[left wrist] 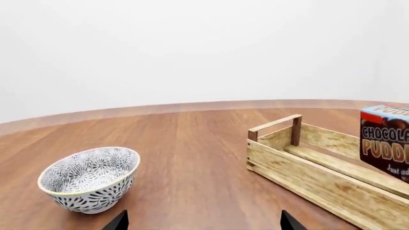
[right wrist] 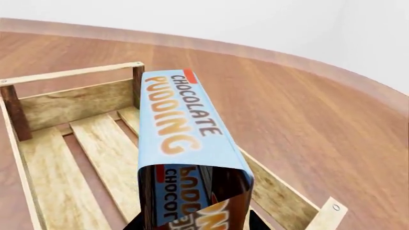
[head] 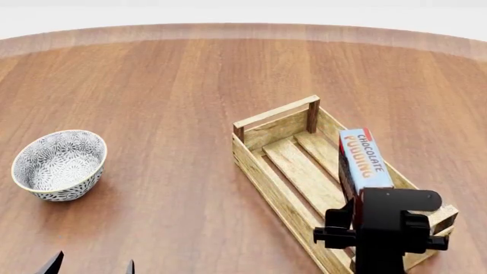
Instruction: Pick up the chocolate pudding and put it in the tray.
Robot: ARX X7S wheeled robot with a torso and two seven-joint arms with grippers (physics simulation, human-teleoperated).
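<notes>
The chocolate pudding [head: 364,160] is a light-blue-topped carton with dark brown faces, standing on edge over the near right part of the tray [head: 275,123]. My right gripper [right wrist: 198,223] is shut on the carton's near end [right wrist: 182,143], with one dark finger on each side. In the head view the right gripper [head: 371,204] shows just in front of the carton. The tray [right wrist: 70,103] is a light-wood slatted crate. My left gripper [left wrist: 203,223] is open and empty, low over bare table at the front left [head: 91,266]. The left wrist view also shows the carton [left wrist: 386,141] and the tray [left wrist: 313,177].
A round patterned grey-white bowl [head: 57,165] stands on the wooden table at the left, also in the left wrist view [left wrist: 91,178]. The table's curved far edge [head: 243,28] runs along the back.
</notes>
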